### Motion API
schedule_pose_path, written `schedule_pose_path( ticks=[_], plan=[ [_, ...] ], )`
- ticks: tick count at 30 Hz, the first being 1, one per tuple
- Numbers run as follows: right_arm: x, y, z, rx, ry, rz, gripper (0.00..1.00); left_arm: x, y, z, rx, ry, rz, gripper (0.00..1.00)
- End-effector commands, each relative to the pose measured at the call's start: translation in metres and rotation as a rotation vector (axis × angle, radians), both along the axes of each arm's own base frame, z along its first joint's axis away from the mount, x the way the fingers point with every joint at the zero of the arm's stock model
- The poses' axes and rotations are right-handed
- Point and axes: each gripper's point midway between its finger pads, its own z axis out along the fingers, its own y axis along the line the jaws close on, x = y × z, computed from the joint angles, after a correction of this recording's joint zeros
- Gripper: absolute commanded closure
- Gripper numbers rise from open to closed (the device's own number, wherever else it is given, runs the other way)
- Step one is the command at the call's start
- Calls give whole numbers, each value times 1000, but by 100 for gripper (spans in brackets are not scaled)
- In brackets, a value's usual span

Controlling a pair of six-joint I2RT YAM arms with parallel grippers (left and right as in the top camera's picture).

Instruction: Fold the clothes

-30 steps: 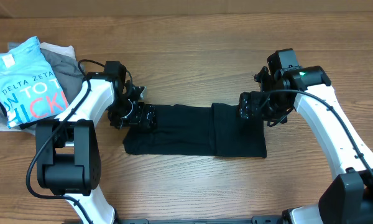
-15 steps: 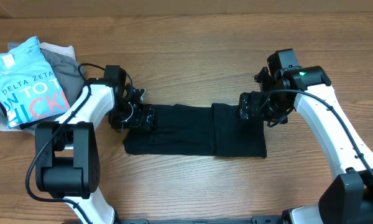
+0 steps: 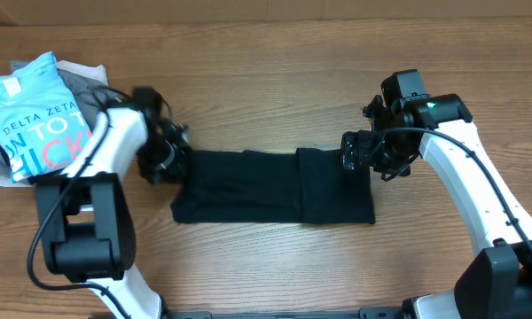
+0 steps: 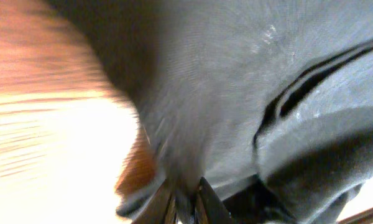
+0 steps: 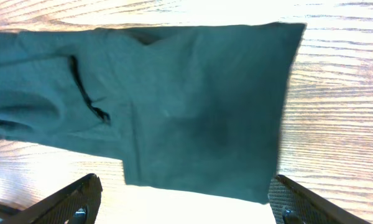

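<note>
The clothes (image 3: 248, 186), a plain black garment, lie flat across the middle of the table with the right third folded over as a flap. My left gripper (image 3: 166, 161) is at the garment's left edge and shut on it. In the blurred left wrist view a fold of black fabric (image 4: 236, 81) is pinched between the jaws of the left gripper (image 4: 185, 200). My right gripper (image 3: 353, 152) hovers at the garment's upper right corner. In the right wrist view the right gripper (image 5: 185, 190) is open wide above the fabric (image 5: 193, 106), with nothing between its fingers (image 5: 68, 202).
A light blue tee with lettering (image 3: 40, 115) lies on grey garments (image 3: 89, 84) at the far left, close behind the left arm. The wooden table (image 3: 266, 266) shows in front of the garment.
The left gripper has closed on the garment's left edge and moved left, dragging the whole garment slightly left. The right arm has stayed in place.
</note>
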Motion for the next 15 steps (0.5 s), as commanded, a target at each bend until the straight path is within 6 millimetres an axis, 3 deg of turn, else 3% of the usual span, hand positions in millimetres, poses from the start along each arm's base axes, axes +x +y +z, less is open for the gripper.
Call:
schedule_pose_path(
  ticks=[1, 5, 9, 11, 12, 15],
  plan=[
    [3, -1, 5, -3, -24, 3, 10, 42, 43, 37, 100, -117, 118, 88],
    [3, -1, 5, -3, -24, 3, 10, 66, 72, 70, 125, -203, 189, 86],
    [3, -1, 5, -3, -24, 3, 10, 65, 73, 69, 112, -198, 200, 83],
    [3, -1, 5, -3, -24, 3, 10, 61, 72, 66, 119, -181, 195, 58],
    [3, -1, 5, -3, -25, 3, 10, 59, 72, 65, 118, -175, 194, 37],
    [3, -1, 5, -3, -23, 3, 10, 59, 72, 65, 120, -177, 183, 16]
  ],
)
